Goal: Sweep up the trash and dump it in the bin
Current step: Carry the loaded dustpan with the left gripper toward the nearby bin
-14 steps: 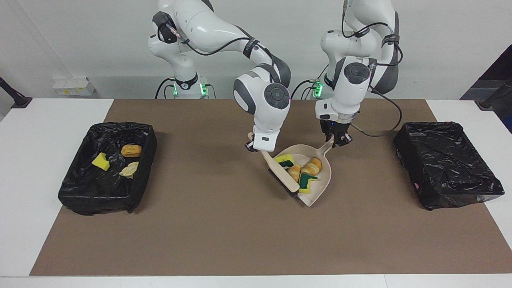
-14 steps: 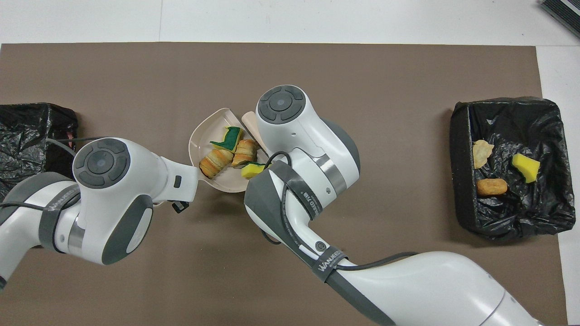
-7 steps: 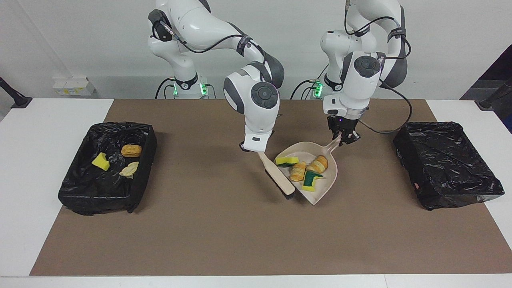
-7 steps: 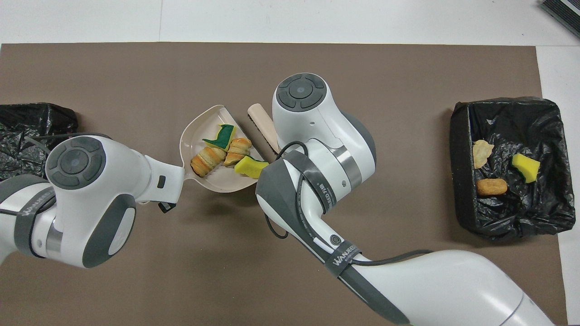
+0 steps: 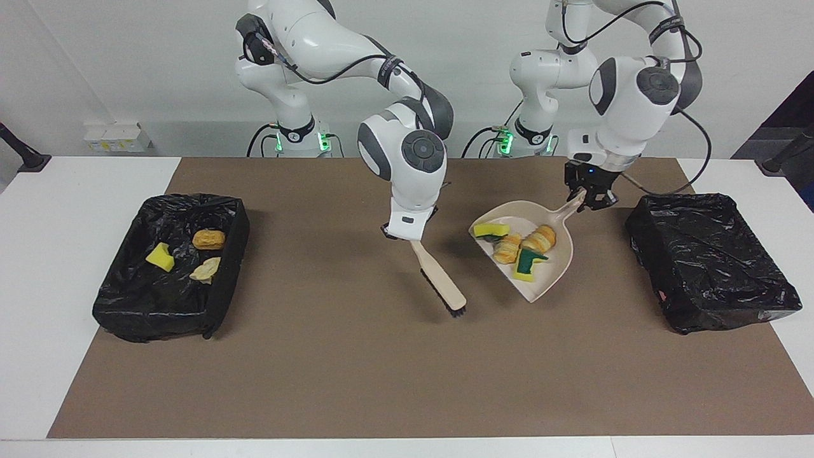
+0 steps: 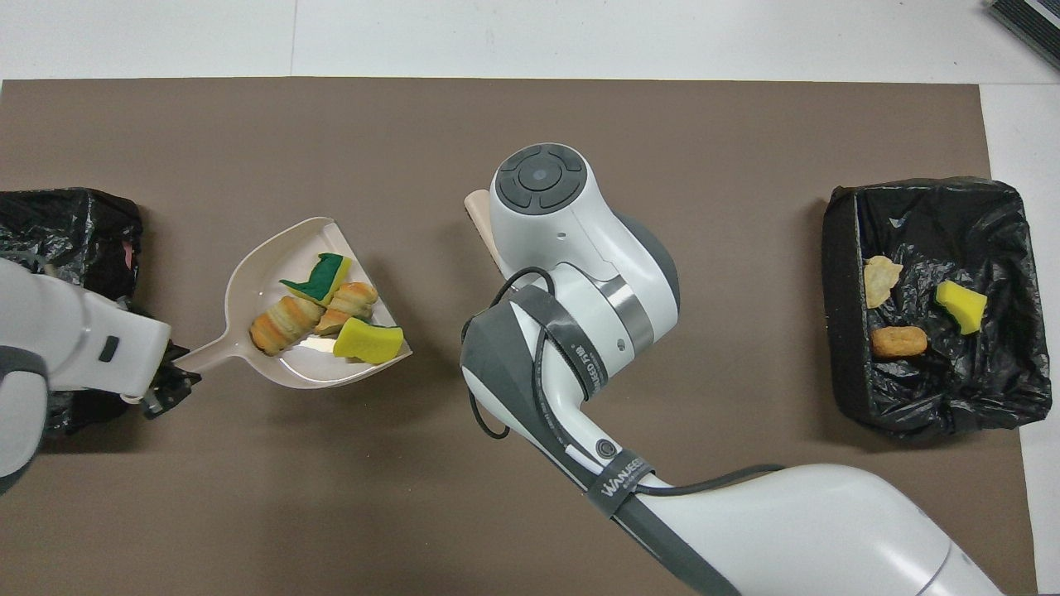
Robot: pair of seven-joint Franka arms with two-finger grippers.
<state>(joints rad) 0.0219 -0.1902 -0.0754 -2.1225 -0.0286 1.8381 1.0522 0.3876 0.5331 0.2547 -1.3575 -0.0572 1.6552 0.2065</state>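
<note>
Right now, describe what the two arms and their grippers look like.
Both arms are glossy white with rounded grey joint caps and dark grey bands, one reading WANJEED. Black cables loop along each, and green lights glow at the bases. The left gripper is black; the right gripper sits under a white block.

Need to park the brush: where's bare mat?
Free: brown mat between black-lined bin holding scraps and wooden brush, plus the strip along its edge farthest from the robots. Crowded: beige dustpan beside second black-lined bin.
</note>
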